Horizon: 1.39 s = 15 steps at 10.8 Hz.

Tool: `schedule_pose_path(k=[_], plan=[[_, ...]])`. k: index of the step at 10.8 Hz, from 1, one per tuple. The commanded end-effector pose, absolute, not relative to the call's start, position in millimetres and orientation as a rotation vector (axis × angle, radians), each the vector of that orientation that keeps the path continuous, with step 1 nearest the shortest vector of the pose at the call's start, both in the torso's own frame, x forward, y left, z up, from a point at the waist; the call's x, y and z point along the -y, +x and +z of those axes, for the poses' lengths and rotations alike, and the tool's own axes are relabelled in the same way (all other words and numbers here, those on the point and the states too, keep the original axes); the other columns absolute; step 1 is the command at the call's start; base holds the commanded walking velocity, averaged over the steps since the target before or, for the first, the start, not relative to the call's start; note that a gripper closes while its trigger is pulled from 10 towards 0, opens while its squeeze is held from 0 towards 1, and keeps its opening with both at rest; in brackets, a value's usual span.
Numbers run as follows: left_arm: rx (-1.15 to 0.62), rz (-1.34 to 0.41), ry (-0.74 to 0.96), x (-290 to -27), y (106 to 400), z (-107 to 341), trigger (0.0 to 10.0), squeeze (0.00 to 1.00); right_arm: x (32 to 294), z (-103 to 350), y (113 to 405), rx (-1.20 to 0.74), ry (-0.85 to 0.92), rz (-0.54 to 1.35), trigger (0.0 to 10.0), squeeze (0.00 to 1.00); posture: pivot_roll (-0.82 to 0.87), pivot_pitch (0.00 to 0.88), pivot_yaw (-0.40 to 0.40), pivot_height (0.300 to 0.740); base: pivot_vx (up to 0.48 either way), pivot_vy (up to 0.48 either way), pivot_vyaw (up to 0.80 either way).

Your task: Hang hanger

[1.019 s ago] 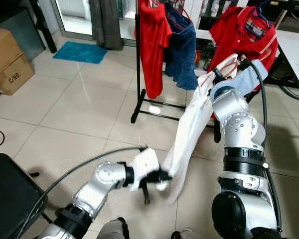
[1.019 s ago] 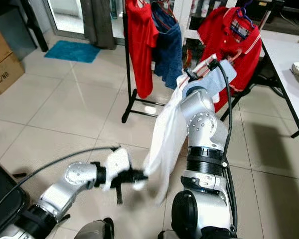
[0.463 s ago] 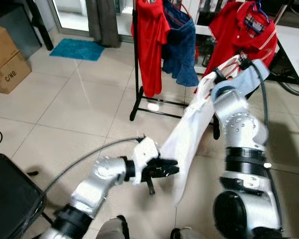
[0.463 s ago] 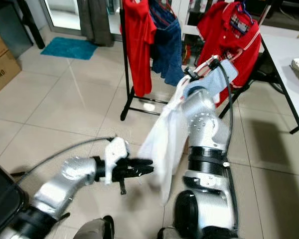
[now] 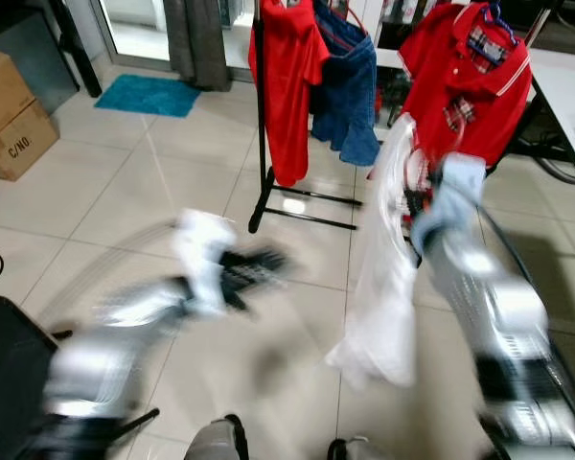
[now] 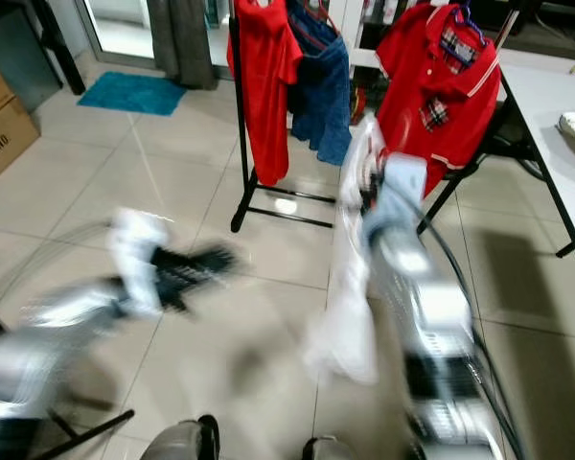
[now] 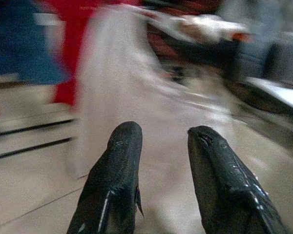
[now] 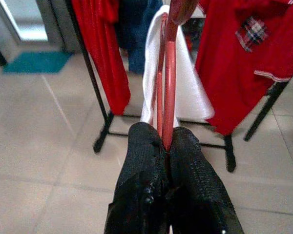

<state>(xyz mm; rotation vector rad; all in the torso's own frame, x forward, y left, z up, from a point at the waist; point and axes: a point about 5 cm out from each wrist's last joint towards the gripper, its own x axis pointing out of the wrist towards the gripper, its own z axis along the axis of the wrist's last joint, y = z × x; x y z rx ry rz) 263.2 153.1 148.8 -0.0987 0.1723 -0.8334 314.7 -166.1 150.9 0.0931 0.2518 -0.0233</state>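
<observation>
Right gripper [image 8: 167, 146]: fingers clenched on the thin red wire hanger [image 8: 169, 78]. The hanger carries a white cloth garment [image 5: 381, 287], which drapes down from it toward the beige tiled floor [image 5: 115, 201]. In the head views this arm is raised at right of centre, heavily blurred, with the garment hanging just left of it.

Left gripper [image 7: 161, 146]: fingers parted, grasping nothing. In the left wrist view the two black fingers point toward the white garment, which lies beyond them and apart from them. In the head views this arm is extended at the near left, above the floor, also blurred.

Black metal clothes rack [image 5: 262, 144]: stands on the floor at far centre, beyond both arms. A red shirt [image 5: 286, 77] and a dark blue denim garment [image 5: 347, 86] hang from it side by side, the denim to the right. The held hanger is near this rack but apart from it.

Further right, a red polo shirt with plaid collar and pocket [image 5: 470, 77] hangs on its own hanger, behind the raised right arm.

Other items: a teal floor mat [image 5: 149, 96] at far left; a brown cardboard box [image 5: 14, 120] at the left edge; a white counter [image 6: 556, 105] at far right; a black chair [image 5: 10, 374] at near left.
</observation>
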Motion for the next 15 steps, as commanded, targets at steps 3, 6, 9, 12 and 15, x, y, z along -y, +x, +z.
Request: schedule_pose_path(k=[3, 6, 9, 12, 15], plan=[[-0.177, -0.407, 0.071, -171, 265, 136, 10.0, 0.00, 158, 134, 268, -0.283, 0.056, 0.089, 10.0, 0.00, 0.08, 0.086, -0.005, 0.740, 0.000, -0.100, 0.00], [-0.163, -0.372, 0.045, -153, 256, 138, 10.0, 0.00, 164, 120, 249, -0.357, 0.049, 0.077, 10.0, 0.00, 0.07, 0.089, 0.000, 0.740, 0.000, -0.219, 0.00], [-0.133, -0.386, 0.074, -142, 255, 139, 10.0, 0.00, 159, 115, 242, -0.386, 0.068, 0.111, 10.0, 0.00, 0.07, 0.084, -0.007, 0.740, 0.000, 0.000, 0.00], [-0.140, -0.325, 0.082, -142, 264, 137, 10.0, 0.00, 159, 116, 242, -0.367, 0.066, 0.085, 10.0, 0.00, 0.07, 0.082, -0.022, 0.740, 0.000, 0.000, 0.00], [-0.127, -0.361, 0.091, -136, 264, 141, 10.0, 0.00, 160, 119, 249, -0.325, 0.129, 0.026, 10.0, 0.00, 0.08, 0.089, -0.010, 0.740, 0.000, 0.000, -0.19]])
